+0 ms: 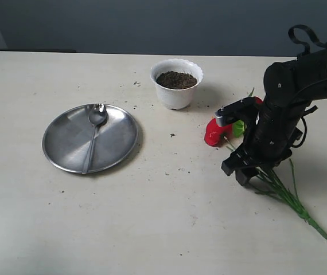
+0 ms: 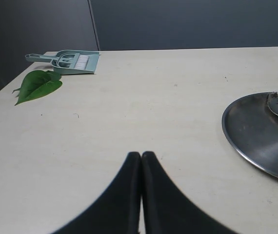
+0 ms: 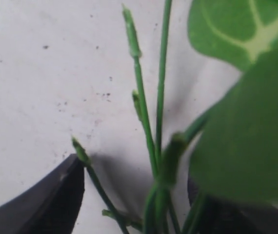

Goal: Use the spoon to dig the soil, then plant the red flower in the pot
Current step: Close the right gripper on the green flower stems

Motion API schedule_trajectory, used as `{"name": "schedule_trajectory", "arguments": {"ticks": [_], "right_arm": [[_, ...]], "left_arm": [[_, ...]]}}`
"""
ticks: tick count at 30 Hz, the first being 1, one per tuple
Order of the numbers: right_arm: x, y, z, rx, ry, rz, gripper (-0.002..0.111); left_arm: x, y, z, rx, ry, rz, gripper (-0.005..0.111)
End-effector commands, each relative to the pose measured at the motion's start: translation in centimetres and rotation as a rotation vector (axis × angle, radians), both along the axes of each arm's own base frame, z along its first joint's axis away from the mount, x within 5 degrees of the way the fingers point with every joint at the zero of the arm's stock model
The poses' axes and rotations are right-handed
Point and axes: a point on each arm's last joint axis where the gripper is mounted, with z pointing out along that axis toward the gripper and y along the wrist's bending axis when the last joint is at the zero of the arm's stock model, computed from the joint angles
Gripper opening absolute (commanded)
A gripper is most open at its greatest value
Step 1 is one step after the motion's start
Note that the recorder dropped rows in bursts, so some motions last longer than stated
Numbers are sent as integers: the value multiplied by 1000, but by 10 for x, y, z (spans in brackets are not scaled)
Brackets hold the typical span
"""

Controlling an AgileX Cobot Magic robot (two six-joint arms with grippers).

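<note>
Right pincer (image 1: 245, 171) apparently straddles the red flower (image 1: 214, 133).

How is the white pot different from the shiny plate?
The pot is white and deep; the plate is silvery and flat. The pot has a wavy rim, the plate a smooth one. The pot is narrower than the plate. The pot holds dark soil; the plate holds a spoon. Both are round and sit on the table.

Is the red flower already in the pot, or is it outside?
Outside. The red flower lies flat on the table, apart from the pot; only soil fills the pot.
</note>
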Motion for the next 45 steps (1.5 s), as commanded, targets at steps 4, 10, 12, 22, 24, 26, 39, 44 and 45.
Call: {"name": "schedule_trajectory", "arguments": {"ticks": [4, 10, 12, 22, 24, 26, 39, 44, 45], "right_arm": [[-2, -1, 3, -3, 4, 5, 57], [-3, -1, 3, -7, 11, 8, 57], [-3, -1, 3, -7, 11, 8, 57], [-3, -1, 3, -7, 11, 6, 51], [-3, -1, 2, -8, 12, 6, 51], [-2, -1, -5, -14, 23, 6, 51], [-2, -1, -10, -23, 40, 4, 39], [-3, -1, -10, -22, 46, 0, 39], [-3, -1, -10, -22, 46, 0, 39]], "left_arm": [[0, 0, -1, 3, -8, 0, 0], [0, 0, -1, 3, -8, 0, 0], [0, 0, -1, 3, -8, 0, 0], [0, 0, -1, 3, -8, 0, 0], [0, 0, -1, 3, -8, 0, 0], [0, 0, -1, 3, -8, 0, 0], [0, 0, -1, 3, -8, 0, 0], [0, 0, -1, 3, -8, 0, 0], [0, 0, -1, 3, -8, 0, 0]]}}
